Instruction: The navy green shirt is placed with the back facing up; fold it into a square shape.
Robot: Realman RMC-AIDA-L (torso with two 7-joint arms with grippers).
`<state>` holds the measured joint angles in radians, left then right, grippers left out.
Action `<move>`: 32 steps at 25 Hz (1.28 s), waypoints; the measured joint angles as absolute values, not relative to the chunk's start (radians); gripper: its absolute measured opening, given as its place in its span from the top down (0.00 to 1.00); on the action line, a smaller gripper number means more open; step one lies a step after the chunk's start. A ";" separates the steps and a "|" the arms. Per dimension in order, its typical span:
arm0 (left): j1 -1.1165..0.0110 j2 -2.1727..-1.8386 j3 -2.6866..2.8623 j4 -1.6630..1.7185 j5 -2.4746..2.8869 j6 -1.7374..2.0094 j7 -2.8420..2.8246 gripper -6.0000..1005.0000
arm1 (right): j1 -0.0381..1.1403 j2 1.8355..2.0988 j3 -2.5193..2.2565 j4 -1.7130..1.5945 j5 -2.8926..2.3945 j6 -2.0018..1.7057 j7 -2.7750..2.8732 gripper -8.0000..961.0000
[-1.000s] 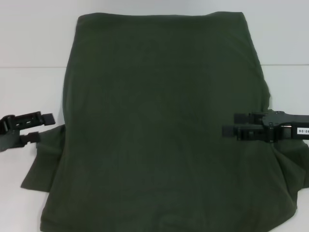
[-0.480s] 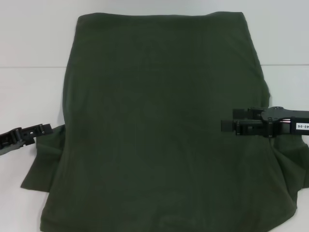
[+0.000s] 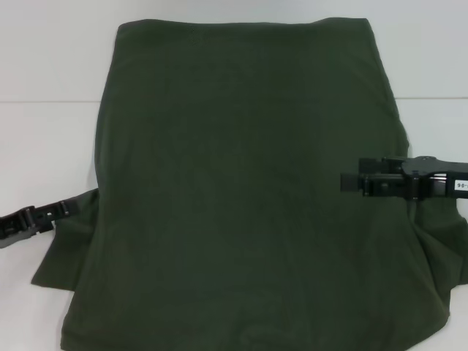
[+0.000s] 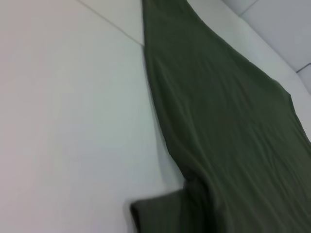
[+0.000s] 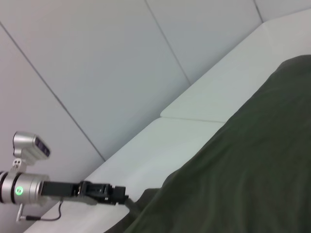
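The navy green shirt (image 3: 241, 190) lies spread flat, plain back up, filling the middle of the frame. A sleeve (image 3: 66, 248) sticks out at lower left. Another bunches at lower right.

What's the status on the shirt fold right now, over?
Left gripper low at the shirt's left sleeve edge. Right gripper over the right side, above the cloth. Navy green shirt flat, back up, unfolded. Nothing in the way.

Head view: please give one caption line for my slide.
Dark olive-green fabric shirt lies back-up on white table, left gripper and right gripper at its sides.
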<state>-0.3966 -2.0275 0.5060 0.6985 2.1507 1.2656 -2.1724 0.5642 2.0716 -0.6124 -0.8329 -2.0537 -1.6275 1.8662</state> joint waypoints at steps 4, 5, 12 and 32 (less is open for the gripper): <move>-0.397 -2.033 0.522 0.698 2.151 1.263 -2.172 0.16 | 0.562 2.070 -0.596 -0.833 -2.054 -1.627 1.869 0.02; -0.397 -2.034 0.523 0.698 2.151 1.265 -2.172 0.16 | 0.561 2.070 -0.595 -0.833 -2.054 -1.627 1.869 0.02; -0.390 -2.034 0.525 0.697 2.151 1.301 -2.173 0.16 | 0.559 2.069 -0.594 -0.833 -2.054 -1.627 1.869 0.02; -0.407 -2.061 0.528 0.753 2.212 1.243 -2.225 0.46 | 0.557 2.061 -0.583 -0.833 -2.053 -1.635 1.874 0.02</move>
